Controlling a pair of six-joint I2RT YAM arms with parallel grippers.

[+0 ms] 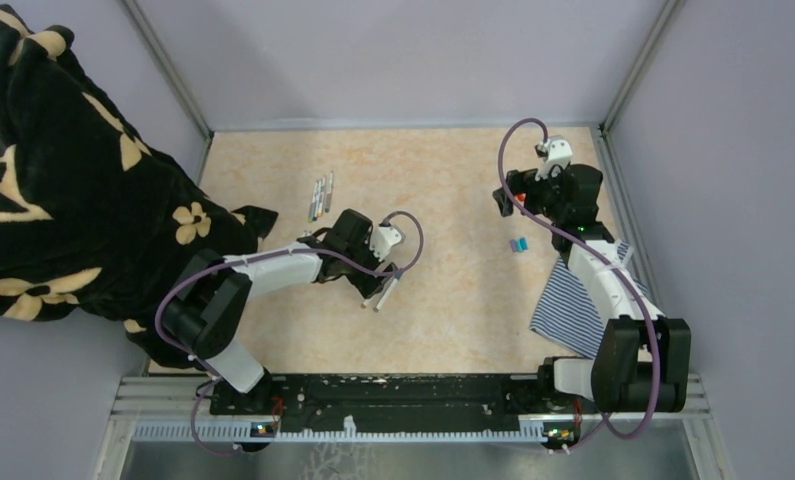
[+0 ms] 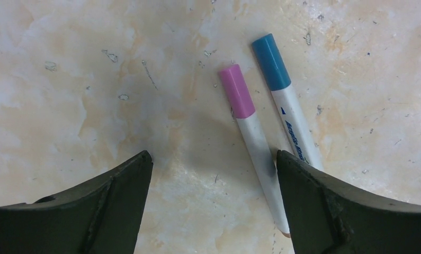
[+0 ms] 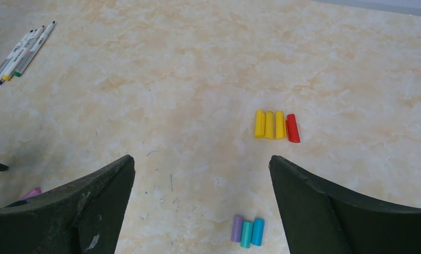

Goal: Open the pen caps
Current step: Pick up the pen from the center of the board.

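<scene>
- Our left gripper stands wide open and empty (so does the right gripper).
- Just ahead, off to one side, the pink cap and blue cap sit on their pens.
- We should centre over the pink pen's barrel before clamping, leaving the cap free.

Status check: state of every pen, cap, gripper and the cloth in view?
pink-capped pen: capped, lying flat
blue-capped pen: capped, flat beside it
far pen row: looks uncapped, side by side
yellow and red caps: off, in a row
purple, teal, blue caps: off, in a row
striped cloth: spread flat
left gripper: open, empty, above both capped pens
right gripper: open, empty
</scene>
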